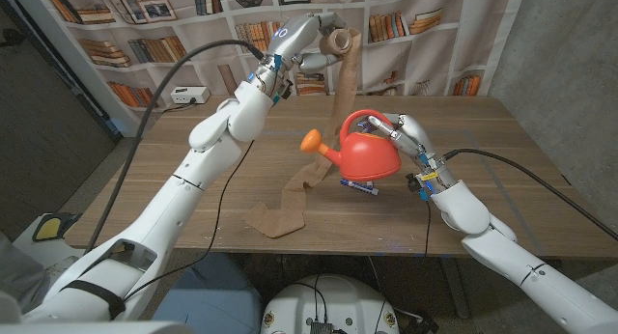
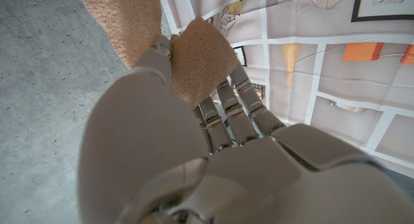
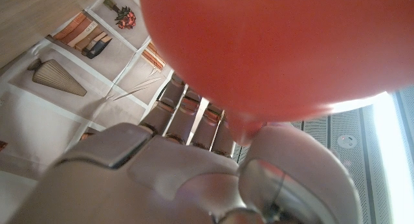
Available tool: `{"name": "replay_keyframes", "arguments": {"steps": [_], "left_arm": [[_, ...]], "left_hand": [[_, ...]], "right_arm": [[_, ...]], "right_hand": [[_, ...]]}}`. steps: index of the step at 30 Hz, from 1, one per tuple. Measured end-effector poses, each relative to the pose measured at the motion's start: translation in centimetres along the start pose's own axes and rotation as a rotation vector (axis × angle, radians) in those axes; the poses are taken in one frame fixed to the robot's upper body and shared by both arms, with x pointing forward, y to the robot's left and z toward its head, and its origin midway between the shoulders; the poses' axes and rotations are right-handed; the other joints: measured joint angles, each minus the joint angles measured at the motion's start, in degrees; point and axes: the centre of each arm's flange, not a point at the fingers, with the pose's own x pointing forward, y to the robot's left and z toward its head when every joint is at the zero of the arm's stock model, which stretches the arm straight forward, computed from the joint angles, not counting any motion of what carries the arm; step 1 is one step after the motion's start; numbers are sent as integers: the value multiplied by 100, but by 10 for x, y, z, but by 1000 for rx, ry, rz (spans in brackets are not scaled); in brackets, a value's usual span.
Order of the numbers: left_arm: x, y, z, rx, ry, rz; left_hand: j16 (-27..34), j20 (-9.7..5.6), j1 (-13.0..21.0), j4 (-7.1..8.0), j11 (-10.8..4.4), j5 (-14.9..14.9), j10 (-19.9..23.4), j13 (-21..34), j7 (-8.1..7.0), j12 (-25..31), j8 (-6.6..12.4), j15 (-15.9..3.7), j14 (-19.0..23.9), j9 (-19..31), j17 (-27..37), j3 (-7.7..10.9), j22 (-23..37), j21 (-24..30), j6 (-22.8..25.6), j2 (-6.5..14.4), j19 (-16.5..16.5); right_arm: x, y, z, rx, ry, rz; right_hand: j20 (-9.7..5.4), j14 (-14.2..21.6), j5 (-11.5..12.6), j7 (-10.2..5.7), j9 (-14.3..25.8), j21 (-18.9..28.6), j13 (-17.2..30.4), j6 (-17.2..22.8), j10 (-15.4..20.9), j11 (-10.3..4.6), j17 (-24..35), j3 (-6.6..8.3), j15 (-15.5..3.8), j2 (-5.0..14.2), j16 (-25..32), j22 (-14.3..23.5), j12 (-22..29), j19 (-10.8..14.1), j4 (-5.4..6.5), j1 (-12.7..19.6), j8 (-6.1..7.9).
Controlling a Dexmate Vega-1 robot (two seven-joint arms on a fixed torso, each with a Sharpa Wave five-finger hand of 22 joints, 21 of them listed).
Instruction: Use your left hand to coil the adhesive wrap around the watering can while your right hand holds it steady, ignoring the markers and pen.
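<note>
The wooden table [image 1: 502, 170] stretches across the scene, with a bookshelf backdrop [image 1: 193, 25] behind it. The left arm [image 1: 193, 170] reaches up and away from the robot, raising the left hand [image 1: 323, 40] high above the far side of the table; its fingers [image 2: 226, 101] are curled tight around the roll of tan wrap [image 1: 340, 44], the thumb pressing on the roll, as the left wrist view shows close up. From the roll a long strip of wrap hangs down behind the red watering can [image 1: 369, 151], then trails forward over the table to a loose end lying flat near the front edge. The can is held up above the middle of the table, its orange spout [image 1: 312, 139] pointing toward the robot's left. The right hand [image 1: 406, 136] grips the can at its handle side, fingers [image 3: 194, 114] wrapped against the red body. A marker [image 1: 359, 186] lies just under the can's front edge.
</note>
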Motion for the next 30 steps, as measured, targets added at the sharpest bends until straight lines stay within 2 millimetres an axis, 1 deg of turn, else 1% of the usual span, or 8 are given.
{"name": "replay_keyframes", "arguments": {"steps": [7, 14, 15, 23, 24, 27, 30], "left_arm": [[-5, 4, 6, -40, -25, 19], [-8, 6, 11, -56, -42, 25], [-8, 8, 16, -75, -66, 37], [-9, 10, 23, -84, -90, 40], [-10, 12, 27, -119, -106, 47], [-10, 14, 30, -149, -114, 47], [-10, 14, 32, -167, -121, 47]], "left_hand": [[-8, 0, -7, 0, 0, 0, 0, -6, 0, 0, -1, 0, 0, -3, 1, 0, -27, 23, -1, 7, 0], [-11, 0, -9, 0, 0, 0, 0, -10, 1, 22, -7, 0, 0, -5, 1, 0, -73, 43, -1, 9, 1], [-11, 0, -15, 0, 0, 0, 0, -10, 1, 23, -12, 0, 0, -5, 0, 0, -79, 60, -1, 15, 1], [-34, 0, -22, 0, 0, -4, 0, -25, 2, 23, -18, -17, 66, -1, 7, 0, -130, 93, -2, 23, 1], [-35, 0, -22, 0, 0, -4, 0, -25, 2, 22, -17, -17, 66, -1, 9, 0, -132, 108, -2, 23, 1], [-47, -31, -22, 0, 0, -4, 0, -25, 10, 22, -3, -17, 66, -1, 16, 0, -153, 114, -10, 23, -31], [-52, -11, -22, 0, 0, -4, 0, -25, 10, 22, -1, -17, 65, -1, 21, 0, -174, 130, -11, 23, -51]], "right_arm": [[7, 4, -2, -9, 4, 7], [10, 5, -5, -19, 19, 8], [11, 5, -6, -21, 22, 9], [13, 6, -9, -39, 44, 8], [16, 7, -4, -39, 32, 14], [17, 8, -4, -45, 35, 17], [18, 8, -3, -49, 35, 17]], "right_hand": [[0, 0, 0, 0, 0, 33, -11, 0, 0, 0, -1, 0, 0, -1, 0, -27, 0, 0, 0, 1, 0], [0, 0, 0, 0, 0, 33, 12, 0, 0, 0, -2, 16, 0, -1, -4, -30, -5, 0, -16, 1, 0], [0, 0, 0, 1, 0, 33, 12, -1, 0, 0, -2, 16, 0, -1, -4, -29, -5, 0, -16, 1, 0], [0, 0, 0, 1, 0, 66, 13, -1, -1, 0, -4, 16, 1, -9, -5, -29, -21, 0, -15, 9, 0], [0, 0, 0, 1, 0, 66, 13, -1, -1, -1, -4, 15, 1, -8, -5, -29, -22, 0, -15, 8, 0], [0, -1, 0, 1, 0, 66, 13, -1, -1, -1, -4, 15, 1, -7, -5, -29, -22, 0, -16, 7, 0], [0, -1, 0, 1, 0, 66, 13, -2, -1, -1, -17, 16, 0, -5, -5, -29, -22, 1, -16, 5, 0]]}}
